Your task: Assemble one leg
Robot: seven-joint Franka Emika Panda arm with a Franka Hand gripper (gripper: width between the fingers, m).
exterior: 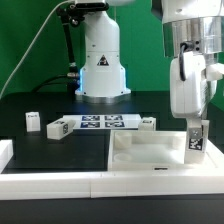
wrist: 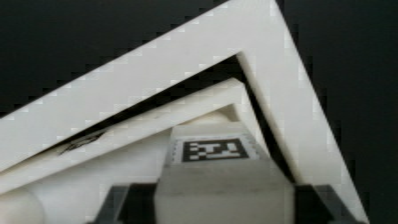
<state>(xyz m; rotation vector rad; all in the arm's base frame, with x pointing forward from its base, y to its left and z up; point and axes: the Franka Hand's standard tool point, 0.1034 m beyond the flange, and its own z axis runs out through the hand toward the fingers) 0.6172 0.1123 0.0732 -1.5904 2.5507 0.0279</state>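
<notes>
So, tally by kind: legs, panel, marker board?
legs: 4 (loose; one held in the fingers)
tray-like panel: 1
marker board: 1
Total: 6

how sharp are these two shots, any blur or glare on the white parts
Exterior view: fairly sharp but low resolution; the white tray-like panel is bright and nearly washed out against the black table, and the leg in the gripper keeps a readable tag. Wrist view: soft and blurry overall, panel edges smeared, the leg's tag still legible.
</notes>
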